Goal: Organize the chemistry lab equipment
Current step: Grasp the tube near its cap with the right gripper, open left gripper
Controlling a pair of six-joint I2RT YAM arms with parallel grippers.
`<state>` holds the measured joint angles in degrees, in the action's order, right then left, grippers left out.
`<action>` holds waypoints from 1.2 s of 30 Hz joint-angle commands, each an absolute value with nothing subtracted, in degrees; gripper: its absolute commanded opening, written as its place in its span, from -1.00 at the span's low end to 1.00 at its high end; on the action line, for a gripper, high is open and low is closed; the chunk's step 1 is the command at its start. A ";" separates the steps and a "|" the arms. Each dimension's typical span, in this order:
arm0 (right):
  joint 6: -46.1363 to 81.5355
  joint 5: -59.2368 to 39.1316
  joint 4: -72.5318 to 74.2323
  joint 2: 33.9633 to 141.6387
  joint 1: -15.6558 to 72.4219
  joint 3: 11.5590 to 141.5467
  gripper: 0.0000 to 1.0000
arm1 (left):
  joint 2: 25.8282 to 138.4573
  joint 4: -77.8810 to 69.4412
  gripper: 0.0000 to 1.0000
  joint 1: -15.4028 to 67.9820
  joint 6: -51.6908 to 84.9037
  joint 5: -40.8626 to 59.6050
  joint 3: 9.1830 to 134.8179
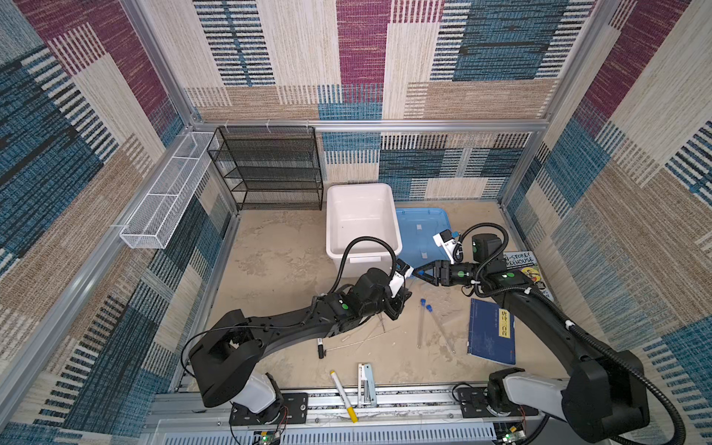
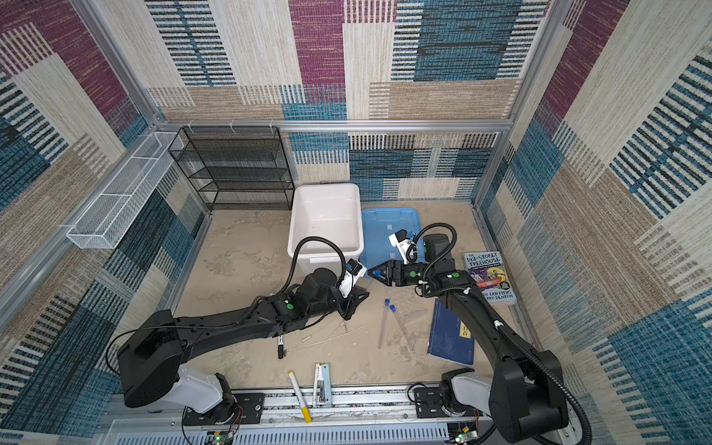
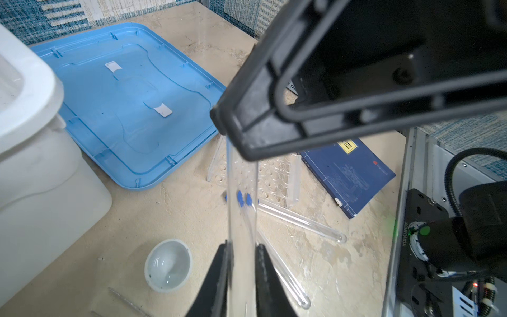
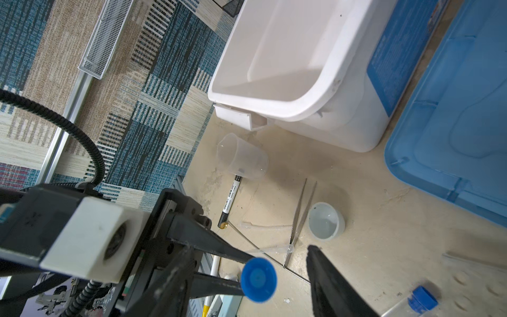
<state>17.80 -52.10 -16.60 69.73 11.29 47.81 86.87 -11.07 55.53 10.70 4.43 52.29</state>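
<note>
- the left gripper is clamped tight on a clear test tube, with a finger pressed on either side of it
- this tube is lifted clear of the table and points lengthwise at the right gripper
- the right gripper's jaws stand partly open, one on each side of the tube's blue cap
- in the right wrist view a plain gap shows between the cap and one finger, so it has no grip on the tube; the other finger is blurred, and whether it touches the cap is hard to say
- in both top views the two grippers meet tip to tip above the table, just in front of the white bin and near a corner of the blue lid
- two more blue-capped test tubes lie flat on the table side by side, caps toward the bin, between the left gripper and the blue book
- the clear tube rack lies flat on the table between the blue lid and the blue book
- the small white dish sits upright on the table, with the metal tweezers lying just beside it
- the clear beaker lies on its side near the base of the white bin, and a black marker lies just beside it
- thin clear rods lie scattered on the table near the tweezers
</note>
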 commanded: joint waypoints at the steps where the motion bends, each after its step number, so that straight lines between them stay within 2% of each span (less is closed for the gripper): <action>1: 18.42 -53.18 -14.56 69.96 11.47 47.70 0.13 | 86.91 -13.26 -0.63 55.50 9.69 5.32 52.75; 18: 18.21 -52.61 -15.91 72.06 11.51 48.78 -0.45 | 87.42 -14.05 -0.63 55.48 9.01 5.64 52.68; 22: 18.51 -52.12 -16.24 71.78 11.51 48.61 -0.48 | 87.39 -14.32 -0.63 55.54 9.24 5.09 52.49; 25: 19.04 -52.71 -15.83 71.72 11.50 48.49 -0.36 | 87.67 -14.53 -0.63 55.48 9.27 5.14 52.56; 32: 19.43 -53.70 -15.38 71.89 11.47 48.16 -0.62 | 87.49 -15.04 -0.63 55.52 9.23 5.36 52.56; 36: 19.55 -52.69 -15.46 71.26 11.48 48.17 -0.65 | 88.09 -14.89 -0.55 55.57 9.73 5.70 53.29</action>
